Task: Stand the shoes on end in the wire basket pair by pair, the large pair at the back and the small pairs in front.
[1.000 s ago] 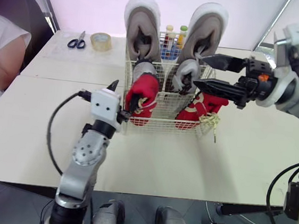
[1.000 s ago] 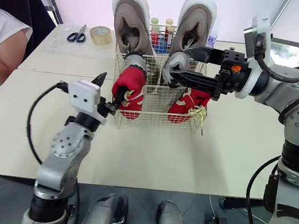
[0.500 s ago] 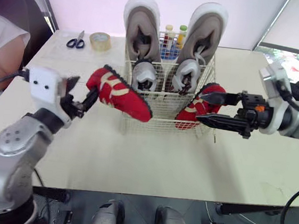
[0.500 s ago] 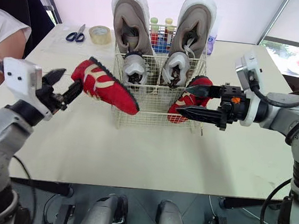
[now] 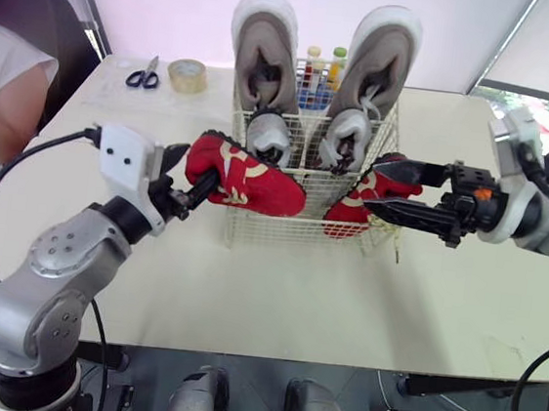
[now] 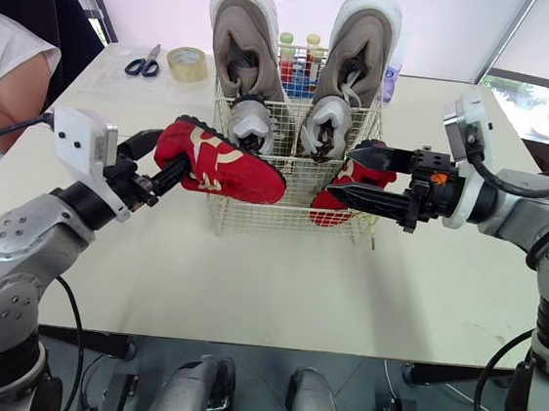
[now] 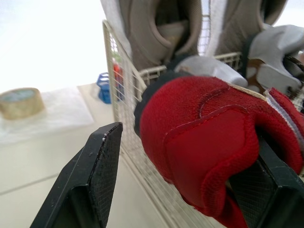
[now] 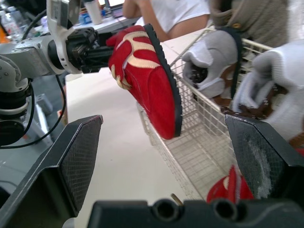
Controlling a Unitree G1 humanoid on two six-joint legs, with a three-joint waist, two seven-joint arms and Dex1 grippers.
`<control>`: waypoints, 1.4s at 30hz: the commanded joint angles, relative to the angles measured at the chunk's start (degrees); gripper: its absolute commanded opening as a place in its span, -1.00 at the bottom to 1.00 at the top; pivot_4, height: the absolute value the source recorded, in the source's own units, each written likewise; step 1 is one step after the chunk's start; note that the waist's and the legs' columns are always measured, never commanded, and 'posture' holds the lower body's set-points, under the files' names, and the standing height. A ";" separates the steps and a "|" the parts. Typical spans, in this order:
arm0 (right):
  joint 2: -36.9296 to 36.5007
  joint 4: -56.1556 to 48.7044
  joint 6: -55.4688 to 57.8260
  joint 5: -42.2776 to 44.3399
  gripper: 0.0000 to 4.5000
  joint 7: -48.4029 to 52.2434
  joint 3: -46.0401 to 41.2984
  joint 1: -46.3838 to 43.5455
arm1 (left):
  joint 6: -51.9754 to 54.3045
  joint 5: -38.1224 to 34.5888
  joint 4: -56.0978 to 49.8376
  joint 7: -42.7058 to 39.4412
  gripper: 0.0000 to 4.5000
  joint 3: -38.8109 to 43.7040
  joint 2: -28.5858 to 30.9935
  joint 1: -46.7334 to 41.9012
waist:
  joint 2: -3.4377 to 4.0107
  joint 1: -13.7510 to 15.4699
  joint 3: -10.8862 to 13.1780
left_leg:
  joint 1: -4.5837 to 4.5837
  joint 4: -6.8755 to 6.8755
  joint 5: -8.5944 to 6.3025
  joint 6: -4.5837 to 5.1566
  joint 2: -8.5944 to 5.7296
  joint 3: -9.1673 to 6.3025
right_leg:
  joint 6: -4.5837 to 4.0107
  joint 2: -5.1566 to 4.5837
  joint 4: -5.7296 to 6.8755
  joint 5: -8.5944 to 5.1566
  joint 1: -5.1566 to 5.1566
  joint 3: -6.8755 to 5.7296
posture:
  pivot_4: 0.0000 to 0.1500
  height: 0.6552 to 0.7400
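A wire basket (image 5: 282, 228) stands mid-table. Two large beige shoes (image 5: 266, 52) stand on end at its back, with two small grey shoes (image 5: 267, 136) in front of them. My left gripper (image 5: 187, 179) is partly open, with one finger inside the heel opening of a small red shoe (image 5: 248, 178), which is held level at the basket's front left with its toe toward the basket. The other red shoe (image 5: 367, 188) leans in the front right corner. My right gripper (image 5: 379, 183) is open, one finger above and one below that shoe. I cannot tell whether it touches.
Scissors (image 5: 143, 77) and a tape roll (image 5: 187, 76) lie at the back left of the table (image 5: 275, 294). Small bottles (image 5: 323, 68) stand behind the basket. A person (image 5: 0, 108) sits at the left edge.
My left gripper pulled the red shoe out of the basket's front left, swung it left, and has brought it back level. My right gripper dropped from the grey shoe to the red one.
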 commanded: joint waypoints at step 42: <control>4.41 -0.98 -4.10 -0.50 1.00 -5.01 -1.85 -2.44 | -37.85 56.46 7.62 -6.32 -0.94 -32.15 15.41 -8.27 | 0.04 0.34 -0.02 | -0.06 -0.12 -0.01 0.01 -0.01 0.08 | 0.00 -0.08 -0.10 0.00 -0.10 0.01 | 1.00 1.00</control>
